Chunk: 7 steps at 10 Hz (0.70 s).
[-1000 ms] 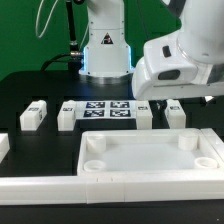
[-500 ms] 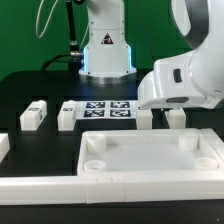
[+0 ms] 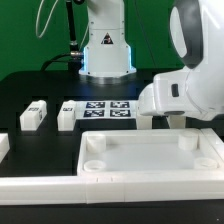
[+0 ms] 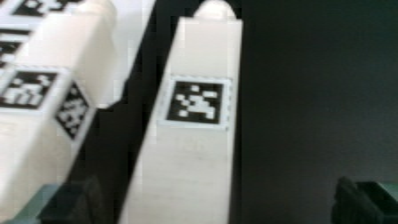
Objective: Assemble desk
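The gripper (image 4: 222, 203) was seen wide open over a leg (image 4: 199, 110); the neighbour leg (image 4: 54, 90) could be knocked if lowered crookedly.

White tabletop (image 3: 150, 158), white legs (image 4: 187, 190) w/ blk-&-wht square tags (image 4: 198, 103), blk table (image 3: 30, 85), green backdrop (image 3: 20, 30).

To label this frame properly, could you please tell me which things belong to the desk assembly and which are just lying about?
Belong to the job: tabletop; leg under the wrist camera; leg beside the marker board; leg farther to the exterior view's left.
Just lying about: marker board; border bar.
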Each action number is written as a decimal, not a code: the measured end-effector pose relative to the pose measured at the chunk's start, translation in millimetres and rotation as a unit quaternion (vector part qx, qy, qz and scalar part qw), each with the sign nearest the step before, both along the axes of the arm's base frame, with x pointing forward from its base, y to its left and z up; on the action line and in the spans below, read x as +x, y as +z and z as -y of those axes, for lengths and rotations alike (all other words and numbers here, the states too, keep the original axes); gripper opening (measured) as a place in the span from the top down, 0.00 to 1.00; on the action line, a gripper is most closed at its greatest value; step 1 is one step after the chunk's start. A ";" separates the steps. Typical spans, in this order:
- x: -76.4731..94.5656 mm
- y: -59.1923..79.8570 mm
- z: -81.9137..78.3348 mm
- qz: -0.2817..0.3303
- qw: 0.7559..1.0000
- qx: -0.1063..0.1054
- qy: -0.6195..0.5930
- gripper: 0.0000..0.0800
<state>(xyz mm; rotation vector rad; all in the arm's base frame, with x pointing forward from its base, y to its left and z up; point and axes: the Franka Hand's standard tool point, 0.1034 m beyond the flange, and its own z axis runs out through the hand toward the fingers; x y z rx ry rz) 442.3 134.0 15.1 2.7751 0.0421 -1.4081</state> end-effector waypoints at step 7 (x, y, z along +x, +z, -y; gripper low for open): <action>-4.9 -7.5 0.4 0.004 1.000 0.001 0.000 0.64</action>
